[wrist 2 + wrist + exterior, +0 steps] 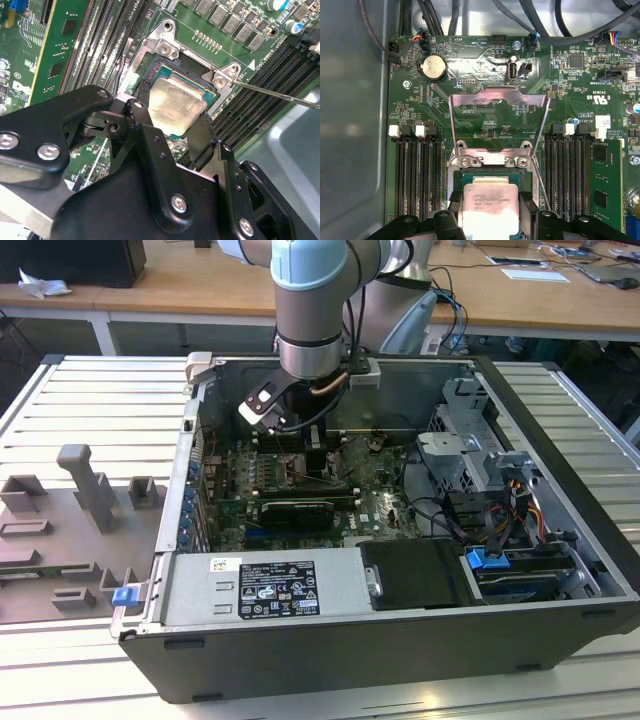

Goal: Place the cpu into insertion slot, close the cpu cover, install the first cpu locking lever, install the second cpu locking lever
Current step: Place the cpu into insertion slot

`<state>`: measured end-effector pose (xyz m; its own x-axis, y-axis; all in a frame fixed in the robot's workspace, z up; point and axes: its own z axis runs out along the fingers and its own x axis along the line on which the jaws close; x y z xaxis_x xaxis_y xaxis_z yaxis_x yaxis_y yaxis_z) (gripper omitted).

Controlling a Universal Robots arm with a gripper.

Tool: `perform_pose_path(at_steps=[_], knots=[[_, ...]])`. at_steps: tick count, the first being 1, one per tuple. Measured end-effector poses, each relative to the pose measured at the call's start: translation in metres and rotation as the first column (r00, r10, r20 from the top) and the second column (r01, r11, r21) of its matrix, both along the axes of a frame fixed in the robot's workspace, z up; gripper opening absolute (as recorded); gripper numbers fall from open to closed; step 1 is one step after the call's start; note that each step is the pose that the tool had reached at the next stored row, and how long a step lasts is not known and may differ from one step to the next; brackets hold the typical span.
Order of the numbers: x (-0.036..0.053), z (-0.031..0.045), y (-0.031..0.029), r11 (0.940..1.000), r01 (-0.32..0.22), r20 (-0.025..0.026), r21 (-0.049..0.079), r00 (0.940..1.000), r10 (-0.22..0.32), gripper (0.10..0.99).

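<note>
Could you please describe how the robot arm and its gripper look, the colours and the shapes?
The arm is a round silver-grey tube with a pale blue joint cap. A black-and-white block and a black cable sit near its wrist. The gripper is matte black, with angular linked plates, silver screws and two narrow fingers.

Single arm [312,290] hangs from above, close to vertical: pale blue joint cap, then a grey wrist [311,350] segment under it. Below the wrist a black hand [172,117] points downward, tipped slightly off plumb. Its two black fingers [142,107] stand one on each opposite edge of the cpu [176,100], touching it, closed to its width. In the first wrist view, same grip: fingertips flank the chip on both sides.
</note>
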<state>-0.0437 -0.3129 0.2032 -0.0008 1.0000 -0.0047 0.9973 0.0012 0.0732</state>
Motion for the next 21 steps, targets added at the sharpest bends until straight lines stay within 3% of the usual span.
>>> perform_pose_path(at_steps=[8,21], knots=[[0.0,-0.0032,0.0,1.0,0.0,-0.0001,0.0,1.0,0.0,0.537],[0.0004,-0.0021,-0.0016,0.9999,0.011,0.0001,0.001,0.9999,-0.011,0.537]])
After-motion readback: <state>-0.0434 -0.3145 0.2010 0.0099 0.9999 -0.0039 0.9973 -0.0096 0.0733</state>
